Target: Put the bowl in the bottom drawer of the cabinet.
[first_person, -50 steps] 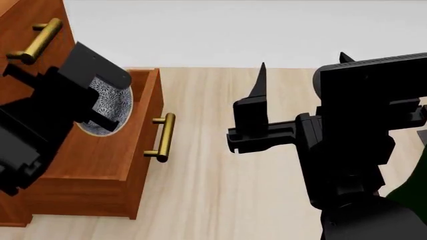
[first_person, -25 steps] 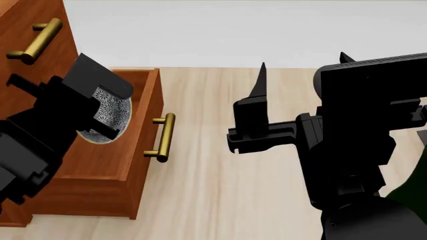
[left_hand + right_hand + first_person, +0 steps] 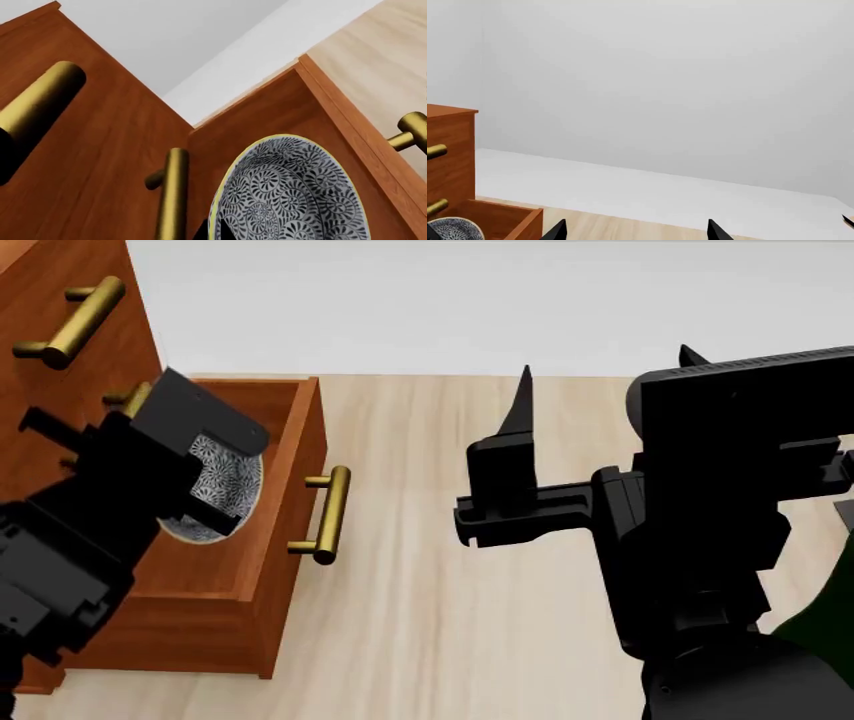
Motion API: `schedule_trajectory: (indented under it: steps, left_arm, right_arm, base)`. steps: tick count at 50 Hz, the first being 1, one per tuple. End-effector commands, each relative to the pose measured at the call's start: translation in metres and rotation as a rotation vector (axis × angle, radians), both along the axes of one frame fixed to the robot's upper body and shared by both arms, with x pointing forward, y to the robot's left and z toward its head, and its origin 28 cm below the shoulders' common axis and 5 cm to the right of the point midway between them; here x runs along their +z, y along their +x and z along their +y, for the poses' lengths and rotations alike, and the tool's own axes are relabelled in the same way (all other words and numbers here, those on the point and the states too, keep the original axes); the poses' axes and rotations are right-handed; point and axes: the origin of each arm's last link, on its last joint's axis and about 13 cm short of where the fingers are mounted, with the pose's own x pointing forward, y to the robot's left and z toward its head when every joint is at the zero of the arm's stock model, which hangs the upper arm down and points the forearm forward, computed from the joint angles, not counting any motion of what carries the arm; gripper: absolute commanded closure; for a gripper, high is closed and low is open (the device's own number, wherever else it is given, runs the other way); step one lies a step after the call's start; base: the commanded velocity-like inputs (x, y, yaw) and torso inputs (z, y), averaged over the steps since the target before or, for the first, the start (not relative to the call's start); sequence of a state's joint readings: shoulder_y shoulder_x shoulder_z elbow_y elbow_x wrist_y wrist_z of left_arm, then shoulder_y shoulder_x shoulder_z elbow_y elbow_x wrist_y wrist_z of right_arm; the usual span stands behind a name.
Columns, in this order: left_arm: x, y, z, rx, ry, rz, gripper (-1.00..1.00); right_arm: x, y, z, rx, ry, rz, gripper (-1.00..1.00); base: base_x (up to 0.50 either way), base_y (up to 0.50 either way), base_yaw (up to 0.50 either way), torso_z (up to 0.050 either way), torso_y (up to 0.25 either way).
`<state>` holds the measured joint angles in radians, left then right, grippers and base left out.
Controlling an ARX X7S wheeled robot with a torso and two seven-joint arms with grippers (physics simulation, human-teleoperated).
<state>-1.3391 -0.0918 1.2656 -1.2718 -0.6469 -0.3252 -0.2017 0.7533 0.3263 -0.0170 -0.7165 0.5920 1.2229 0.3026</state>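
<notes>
Left gripper [image 3: 200,502] is gripping the bowl [image 3: 224,480] by its rim, tilted, over the open bottom drawer [image 3: 287,445] of the cabinet [image 3: 94,265] just behind it. Right gripper [image 3: 634,231] is hanging well apart over the table, its fingers spread open, holding nothing.

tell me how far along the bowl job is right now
Done: the bottom drawer is pulled open and the bowl is inside its opening. In hand: the left tool is at the bowl, which sits tilted; whether it is gripped can't be seen. The right tool hangs open, well clear. Left: release the bowl, withdraw the arm, maybe shut the drawer.
</notes>
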Motion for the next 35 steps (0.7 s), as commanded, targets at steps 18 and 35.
schedule_trajectory:
  steps: [18,35]
  left_arm:
    - [-0.019,-0.004,0.001,-0.012,-0.001,0.025,1.0]
    - [-0.027,-0.007,0.001,-0.01,-0.004,0.043,1.0]
  right_arm:
    - [-0.006,0.0,0.0,0.0,0.011,0.017,-1.0]
    - [-0.007,0.0,0.0,0.001,0.009,0.019,-1.0]
  base:
    - [0.0,0.0,0.0,0.0,0.001]
    - [0.0,0.0,0.0,0.0,0.001]
